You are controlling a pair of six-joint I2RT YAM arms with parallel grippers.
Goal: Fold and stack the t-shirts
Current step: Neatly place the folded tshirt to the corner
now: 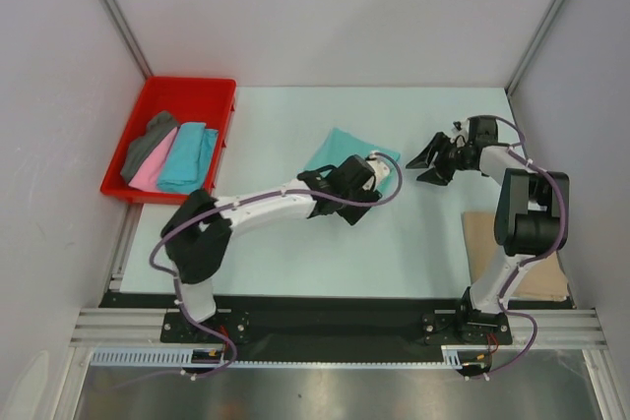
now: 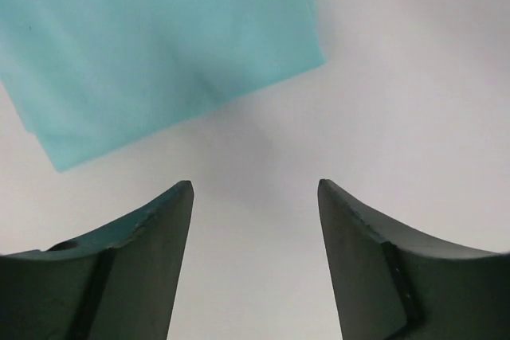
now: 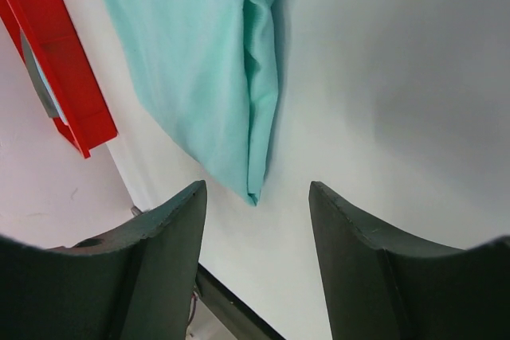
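Left gripper (image 2: 255,189) fingers sit closest to the lens in the left wrist view. I read them as spread wide with nothing between them, only bare table (image 1: 295,263) below. The right gripper (image 3: 256,189) is likewise parted and carries nothing. From the top view, the left gripper hovers over the near right corner of the mint green t-shirt (image 1: 330,150), which lies folded near the middle of the table. The right gripper hangs just to the right of the shirt, apart from it. The red tray (image 1: 187,84) sits at the far left corner and holds the dark grey t-shirt (image 1: 148,143), the pink t-shirt (image 1: 148,174) and the turquoise t-shirt (image 1: 187,156), laid side by side. A tan cardboard piece (image 1: 477,243) lies flat beside the right arm base, partly hidden by that arm. I judge the mint shirt to be light, limp and thin, with no stiffness of its own. It should sag from any single grip point, and the layers may slide apart if only the top ply is pinched. I would therefore take hold at the doubled edge seen in the right wrist view and close through all layers. A second grip on the opposite side should keep the fold flat during any lift.
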